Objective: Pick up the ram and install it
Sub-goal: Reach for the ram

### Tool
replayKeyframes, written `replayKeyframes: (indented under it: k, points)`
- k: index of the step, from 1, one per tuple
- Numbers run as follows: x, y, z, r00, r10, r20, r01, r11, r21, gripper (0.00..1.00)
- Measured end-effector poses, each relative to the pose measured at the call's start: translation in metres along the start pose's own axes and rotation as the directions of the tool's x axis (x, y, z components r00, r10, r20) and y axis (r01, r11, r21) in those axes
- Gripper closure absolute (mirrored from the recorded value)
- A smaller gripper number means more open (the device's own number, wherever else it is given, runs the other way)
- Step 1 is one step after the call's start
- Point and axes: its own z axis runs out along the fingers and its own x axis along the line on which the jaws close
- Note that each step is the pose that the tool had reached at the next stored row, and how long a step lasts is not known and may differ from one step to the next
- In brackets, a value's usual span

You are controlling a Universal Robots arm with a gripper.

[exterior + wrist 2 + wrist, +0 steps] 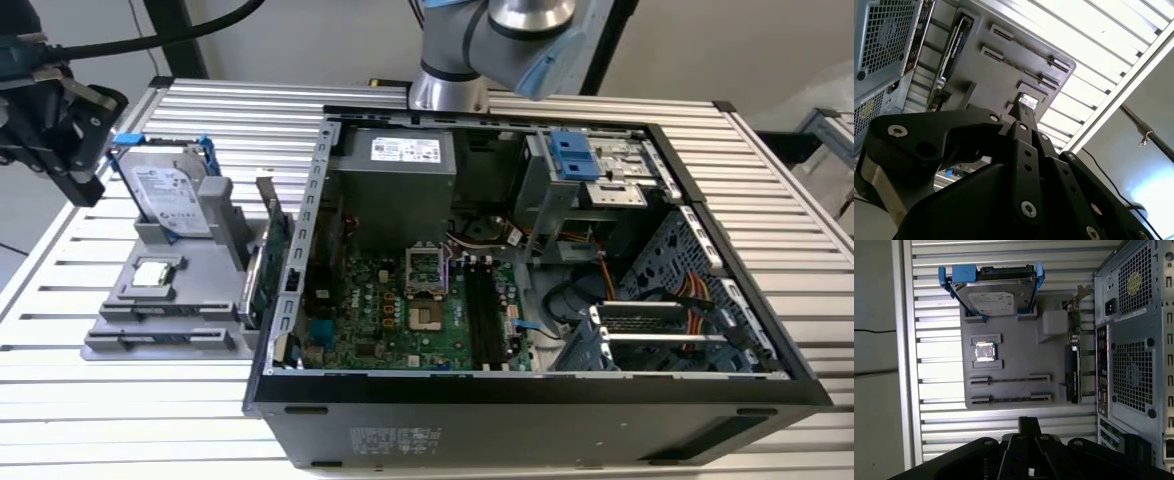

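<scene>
Hovering gripper, exterior view: the gripper (80,185) is seen in the air above the slatted table (240,110), touching nothing, with its fingertips pointed down.
Grey holder, exterior view: the holder (114,340) is laid on the table below the gripper, just beside the open computer case (534,420).
Hard drive, exterior view: the hard drive (171,195) is stood upright in the holder and is the part nearest the gripper.
Chip and grooves, exterior view: a small square chip (158,272) and two long grooves (171,323) are found lower on the holder, farther from the gripper.
Card, exterior view: a green card (276,270) is stood on edge at the holder's case side, beyond the hard drive from the gripper.
Ram, exterior view: the ram cannot be picked out with certainty. Long dark memory slots (483,312) are seen on the board inside the case, well apart from the gripper.
Fingers, second wrist view: the fingers (1025,122) are seen drawn together with no gap between them, and nothing is seen clamped.
Holder, second wrist view: the chip is seen just past the fingertips, the grooves beyond it.
Gripper, first wrist view: the fingertips are again shown closed on each other.
Holder, first wrist view: the grooves are seen closest to the fingertips, then the chip, then the hard drive, with the case off to one side.
</scene>
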Motion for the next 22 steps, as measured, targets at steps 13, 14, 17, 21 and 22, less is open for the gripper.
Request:
replayKeyframes:
  k: [13, 14, 17, 21, 22]
  points:
    - [0.0001, -0.0037, 0.0006, 1.0, 0.0, 0.0001, 0.0, 1.0, 0.0, 1.0]
    - [0.0001, -0.0037, 0.0006, 1.0, 0.0, 0.0001, 0.0, 1.0, -0.0001, 1.0]
    - [0.0001, -0.0037, 0.0006, 1.0, -0.001, 0.0001, 0.001, 1.0, -0.0001, 1.0]
    - [0.0001, -0.0037, 0.0006, 1.0, -0.006, -0.0002, 0.006, 1.0, -0.0001, 1.0]
    - [0.0001, -0.0037, 0.0006, 1.0, -0.006, -0.0002, 0.006, 1.0, -0.0001, 1.0]
